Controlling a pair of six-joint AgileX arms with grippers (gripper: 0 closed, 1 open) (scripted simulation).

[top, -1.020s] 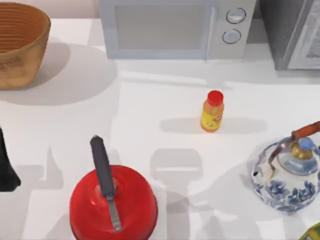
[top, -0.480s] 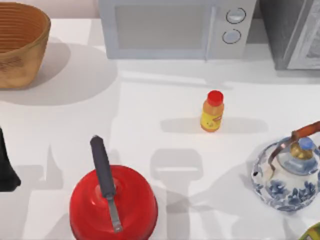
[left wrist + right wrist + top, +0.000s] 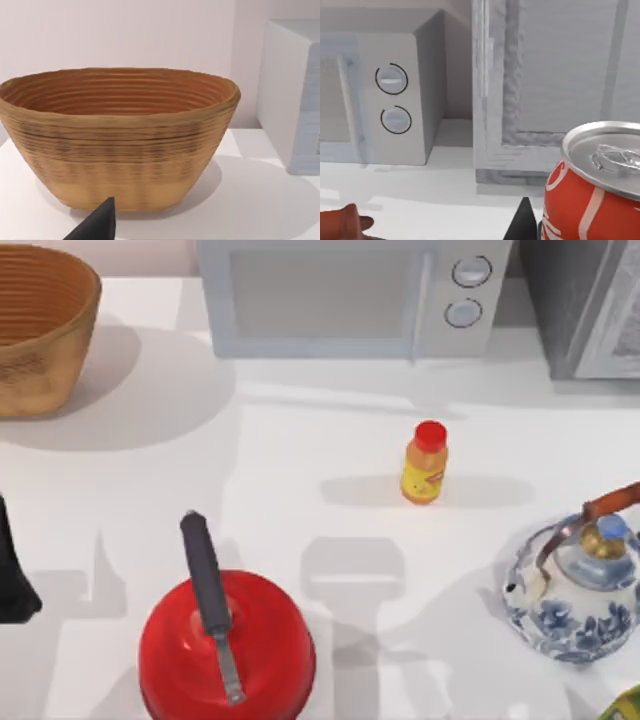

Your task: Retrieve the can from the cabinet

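Observation:
A red can point(image 3: 592, 195) with a silver top stands upright, very close in the right wrist view. My right gripper point(image 3: 555, 230) is shut on it, with one dark fingertip point(image 3: 522, 222) against its side and the other hidden behind it. The grey cabinet point(image 3: 555, 75) rises behind the can, beside the microwave, and also sits at the table's back right corner point(image 3: 590, 310). My left arm point(image 3: 15, 590) stays parked at the table's left edge, facing the wicker basket point(image 3: 117, 135).
A white microwave point(image 3: 350, 295) stands at the back centre and a wicker basket point(image 3: 40, 330) at the back left. A small orange bottle point(image 3: 425, 463) stands mid-table. A red pot with a dark handle point(image 3: 225, 650) is at the front, and a blue-white teapot point(image 3: 575, 590) at the right.
The shadows at the table's front right have shifted slightly. The things on the table and the left arm have not moved.

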